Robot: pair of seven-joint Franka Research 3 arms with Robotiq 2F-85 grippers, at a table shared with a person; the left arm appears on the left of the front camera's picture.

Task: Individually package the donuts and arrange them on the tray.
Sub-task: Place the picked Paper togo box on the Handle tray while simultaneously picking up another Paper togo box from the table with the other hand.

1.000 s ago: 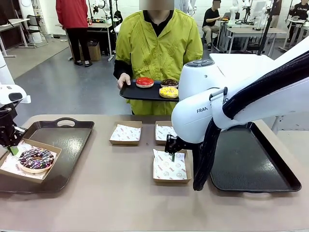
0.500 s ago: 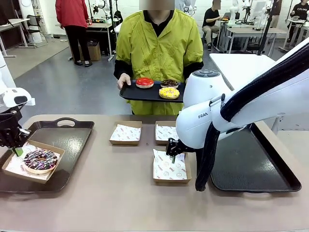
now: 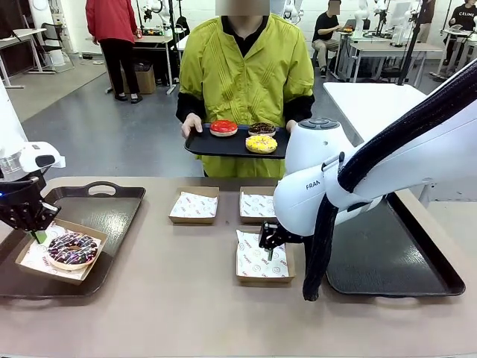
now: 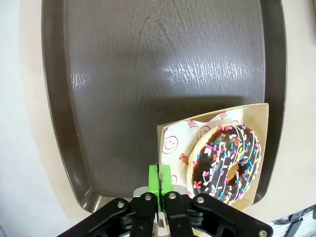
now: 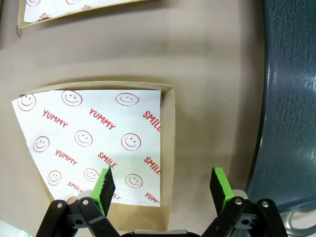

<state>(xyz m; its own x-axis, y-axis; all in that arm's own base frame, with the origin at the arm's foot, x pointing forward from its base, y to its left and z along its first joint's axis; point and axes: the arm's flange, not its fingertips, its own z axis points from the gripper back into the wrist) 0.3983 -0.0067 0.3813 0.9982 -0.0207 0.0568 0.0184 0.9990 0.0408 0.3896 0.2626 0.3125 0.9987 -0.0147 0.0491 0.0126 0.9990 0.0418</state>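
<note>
Roughly a quarter done, I'd say. Only the sprinkle donut (image 4: 224, 163) is packaged, sitting in a cardboard box (image 4: 260, 126) with a printed paper liner. The left claw (image 4: 159, 178) is pinched tight on that box's rim, with the donut just beside its fingertips and the left tray (image 4: 148, 59) stretching away ahead of it. Can't tell if the box is resting flat or lifted a touch. The right claw (image 5: 163, 183) is spread wide and holding nothing, hovering right over an empty box (image 5: 167, 123), with the right tray (image 5: 291, 98) off to one side. The red donut (image 3: 223, 127), yellow donut (image 3: 260, 143) and dark chocolate donut (image 3: 261, 128) sit well beyond that claw on the person's tray (image 3: 200, 142), so three are left to box and place. Texture-wise: glossy icing, thin creasy paper, stiff shallow square card, and dark wood-grain trays with rounded corners.
</note>
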